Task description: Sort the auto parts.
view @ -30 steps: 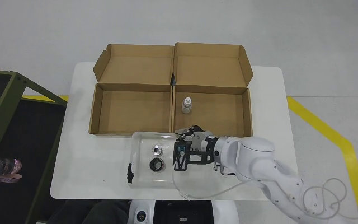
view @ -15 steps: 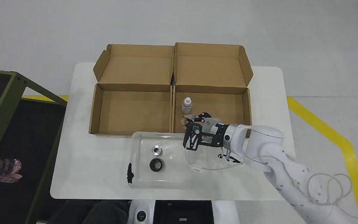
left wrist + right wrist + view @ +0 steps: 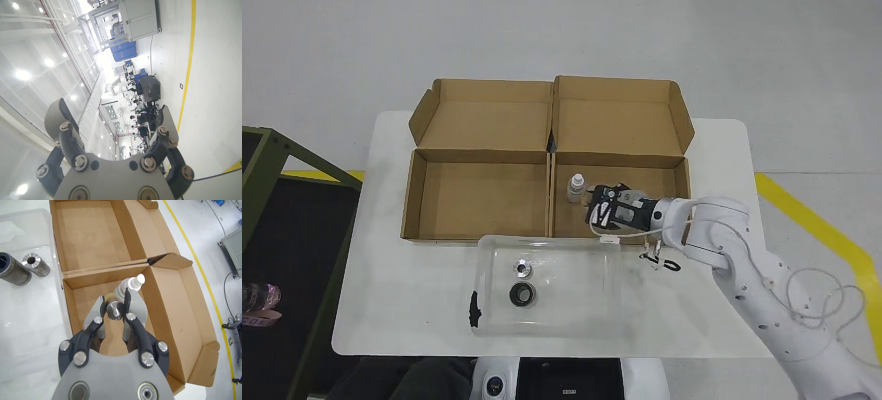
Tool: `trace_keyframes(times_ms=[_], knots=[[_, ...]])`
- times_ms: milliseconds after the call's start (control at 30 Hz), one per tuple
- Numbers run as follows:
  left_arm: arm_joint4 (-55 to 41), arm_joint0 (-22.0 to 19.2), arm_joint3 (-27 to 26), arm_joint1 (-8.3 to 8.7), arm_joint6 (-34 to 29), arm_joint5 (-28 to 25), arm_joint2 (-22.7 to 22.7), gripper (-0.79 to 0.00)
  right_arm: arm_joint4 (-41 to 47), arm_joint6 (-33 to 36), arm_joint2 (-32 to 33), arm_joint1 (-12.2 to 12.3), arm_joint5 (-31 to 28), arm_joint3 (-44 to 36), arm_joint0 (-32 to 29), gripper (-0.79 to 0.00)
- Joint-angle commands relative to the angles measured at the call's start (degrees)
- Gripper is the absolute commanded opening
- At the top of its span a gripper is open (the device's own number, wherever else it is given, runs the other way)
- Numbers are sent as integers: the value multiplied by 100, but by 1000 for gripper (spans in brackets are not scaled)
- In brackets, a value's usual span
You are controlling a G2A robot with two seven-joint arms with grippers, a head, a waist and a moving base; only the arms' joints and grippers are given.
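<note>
My right gripper (image 3: 114, 308) (image 3: 600, 213) is shut on a small metal part with a threaded stud (image 3: 114, 312), held over the right cardboard box (image 3: 662, 200) (image 3: 175, 298). A small white bottle (image 3: 577, 187) (image 3: 130, 286) stands in that box just beyond the fingertips. Two metal cylinders remain in the clear plastic bin (image 3: 487, 300): a small bright one (image 3: 522, 268) (image 3: 36, 265) and a larger dark one (image 3: 523, 294) (image 3: 13, 273). My left gripper (image 3: 113, 115) is open, pointing roughly level across the hall with nothing between its fingers.
The left cardboard box (image 3: 477, 195) (image 3: 90, 232) holds nothing; both boxes have their lids folded back. They stand side by side on a white table (image 3: 392, 280). A dark cart (image 3: 282, 250) stands left of the table.
My right gripper has carried the metal part from above the clear bin back and right, over the near wall of the right box.
</note>
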Motion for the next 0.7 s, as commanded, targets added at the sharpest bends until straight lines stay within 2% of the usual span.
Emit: trace_keyframes(times_ms=[0, 400, 667], knots=[[0, 0, 0, 0, 0, 0, 0, 0, 54, 59, -27, -17, -12, 158, 93, -785], [0, 0, 0, 0, 0, 0, 0, 0, 38, 561, -353, -148, 23, 904, 587, -785], [0, 0, 0, 0, 0, 0, 0, 0, -133, 832, -659, -273, 315, 1373, 826, -785]])
